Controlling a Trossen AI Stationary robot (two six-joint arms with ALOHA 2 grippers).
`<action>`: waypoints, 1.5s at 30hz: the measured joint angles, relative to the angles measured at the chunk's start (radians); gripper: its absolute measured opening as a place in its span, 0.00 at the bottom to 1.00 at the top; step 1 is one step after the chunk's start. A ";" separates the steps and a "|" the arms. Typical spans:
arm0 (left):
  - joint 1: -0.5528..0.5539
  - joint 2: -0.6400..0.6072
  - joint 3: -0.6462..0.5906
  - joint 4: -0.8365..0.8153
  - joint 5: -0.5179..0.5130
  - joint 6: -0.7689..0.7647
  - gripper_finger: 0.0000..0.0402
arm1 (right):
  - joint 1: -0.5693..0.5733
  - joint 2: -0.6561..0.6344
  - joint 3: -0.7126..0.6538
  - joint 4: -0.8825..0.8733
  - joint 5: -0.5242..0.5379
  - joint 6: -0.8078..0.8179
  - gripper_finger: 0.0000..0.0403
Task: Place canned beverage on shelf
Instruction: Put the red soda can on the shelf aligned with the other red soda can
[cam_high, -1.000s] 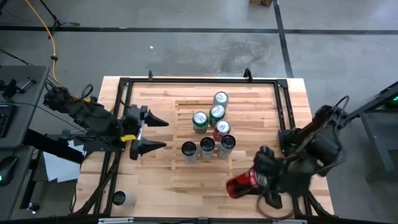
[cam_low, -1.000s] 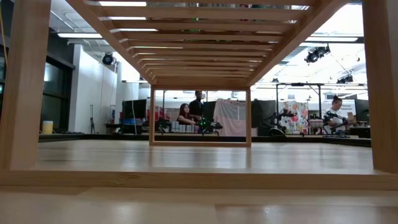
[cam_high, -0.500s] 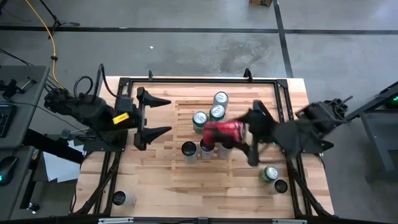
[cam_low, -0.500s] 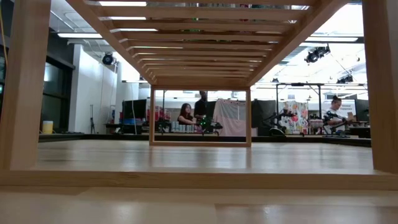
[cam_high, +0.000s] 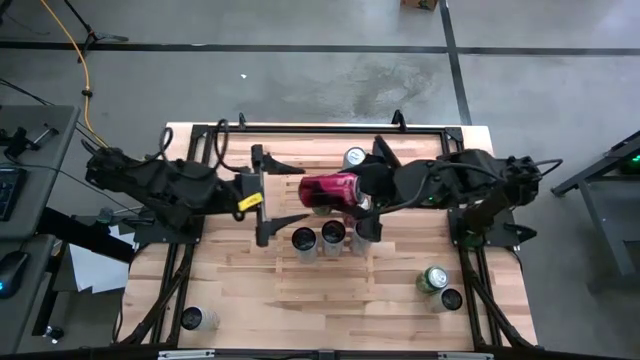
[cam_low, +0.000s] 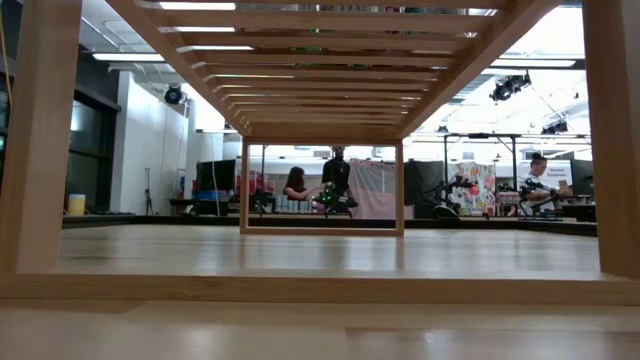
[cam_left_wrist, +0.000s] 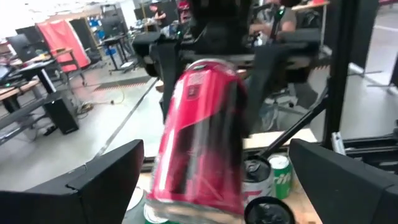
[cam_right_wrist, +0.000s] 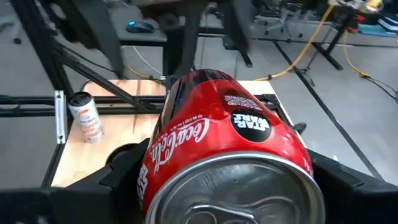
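Carry step: right end effector (cam_high: 352, 195) grips red can (cam_high: 330, 188) sideways, held above the cans on the shelf (cam_high: 400, 150), left end effector (cam_high: 285, 190) wide open nr it w/ nothing held; next, I'd judge, left closes on can's free end to take it over from right.

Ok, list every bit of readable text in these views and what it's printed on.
"Coca-Cola", with "ORIGINAL" in small print above it: on the red can, right wrist view.
"STAR WARS": round black badge on the same can.
Green cans and the small can on the table: print too blurred to read.
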 joint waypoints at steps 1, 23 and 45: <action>0.005 0.005 0.000 -0.006 -0.002 -0.002 0.98 | -0.002 0.004 0.000 0.009 -0.012 -0.007 0.72; 0.033 0.034 0.000 -0.066 0.055 -0.053 0.96 | -0.006 0.028 0.000 0.124 -0.036 -0.077 0.72; 0.033 0.013 -0.003 -0.180 -0.082 -0.024 0.72 | -0.007 0.004 0.006 0.135 -0.024 -0.073 0.97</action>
